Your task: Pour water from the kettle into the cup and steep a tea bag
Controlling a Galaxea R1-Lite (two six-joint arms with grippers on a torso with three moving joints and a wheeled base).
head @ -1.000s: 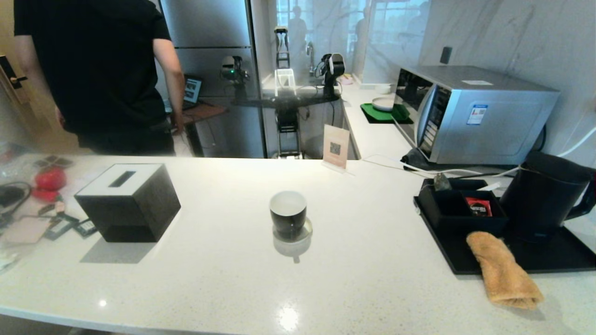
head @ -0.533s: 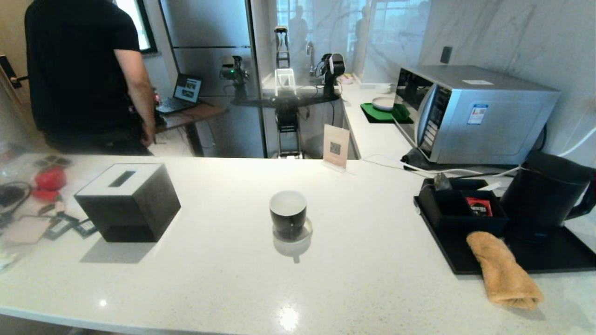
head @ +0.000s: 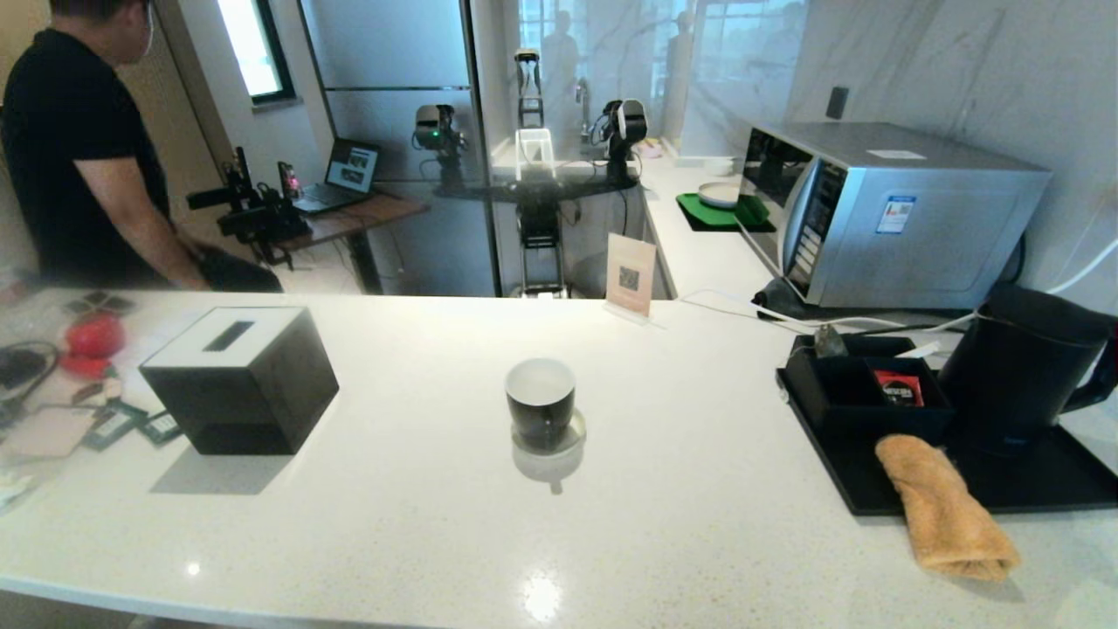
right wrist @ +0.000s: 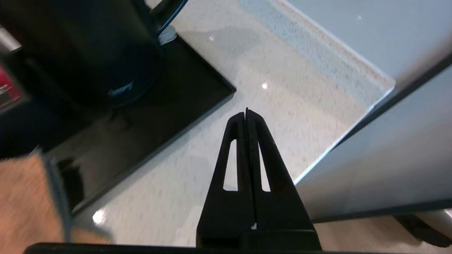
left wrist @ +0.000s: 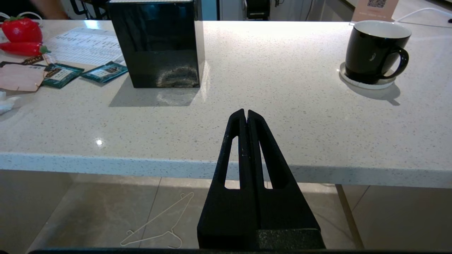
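The right gripper [right wrist: 246,112] hovers pinched shut and empty beside the tray [right wrist: 197,106]; the kettle [head: 1017,367] waits there, the cup [head: 541,402] mid-counter; it should spread its fingers, then square up on the handle [head: 1102,377]; the left gripper [left wrist: 245,113] idles closed below the counter's edge.

Black kettle [head: 1017,371], black-and-white cup [head: 541,402], speckled white counter [head: 419,515], tan cloth [head: 946,507]

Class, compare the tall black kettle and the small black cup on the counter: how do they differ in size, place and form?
The tall matte black kettle is much larger than the glossy black cup. The kettle stands on a black tray at the counter's right; the cup sits mid-counter on a pale coaster. The kettle is lidded; the cup is open, white inside. Both are black, upright and handled.
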